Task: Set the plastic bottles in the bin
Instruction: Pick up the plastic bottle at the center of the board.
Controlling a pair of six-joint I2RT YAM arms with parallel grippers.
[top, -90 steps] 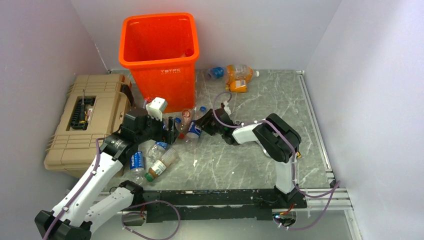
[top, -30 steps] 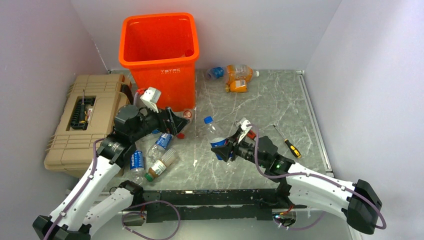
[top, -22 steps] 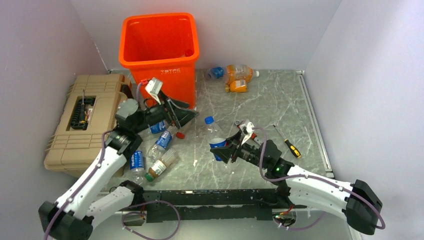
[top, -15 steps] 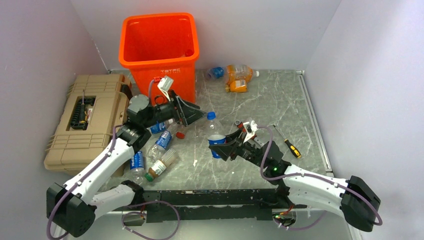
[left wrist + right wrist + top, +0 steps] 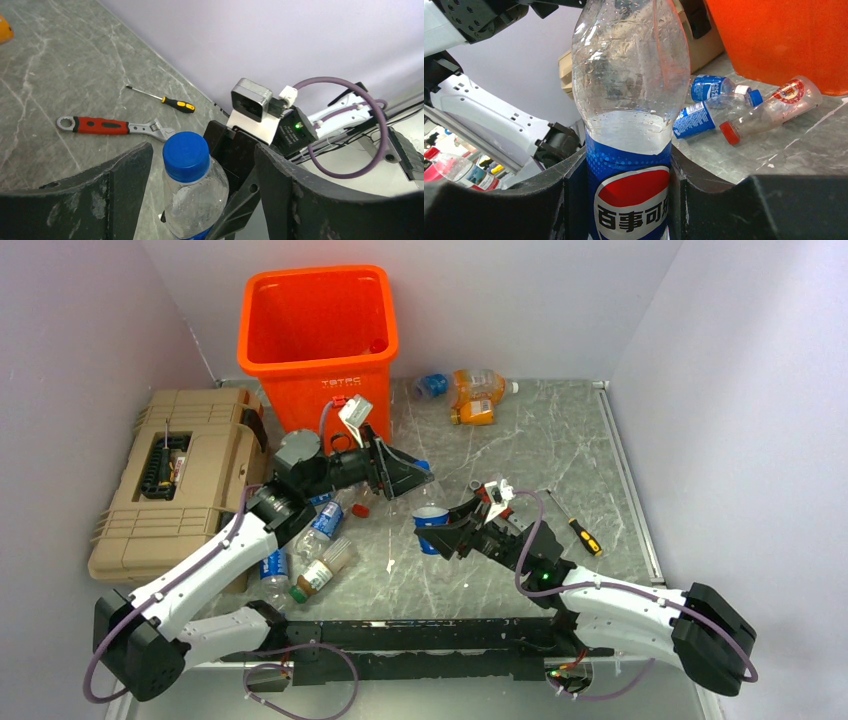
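- The right gripper pinches a clear Pepsi bottle by its blue label, with a finger pressed to each side; the bottle is cap end up over the middle of the table, and I cannot tell whether its base touches the surface
- The left gripper reaches across from the left and straddles that bottle's blue cap; its jaws are spread, with a gap between the cap and each finger, so it grips nothing
- In the top view the two grippers meet in front of the bin, which stands upright at the back, behind and left of the held bottle and not touching it
- More bottles lie on their sides: a cluster by the left arm beside the tan toolbox, and orange ones just right of the bin
- A red-handled wrench and a screwdriver lie on the table beyond the right gripper
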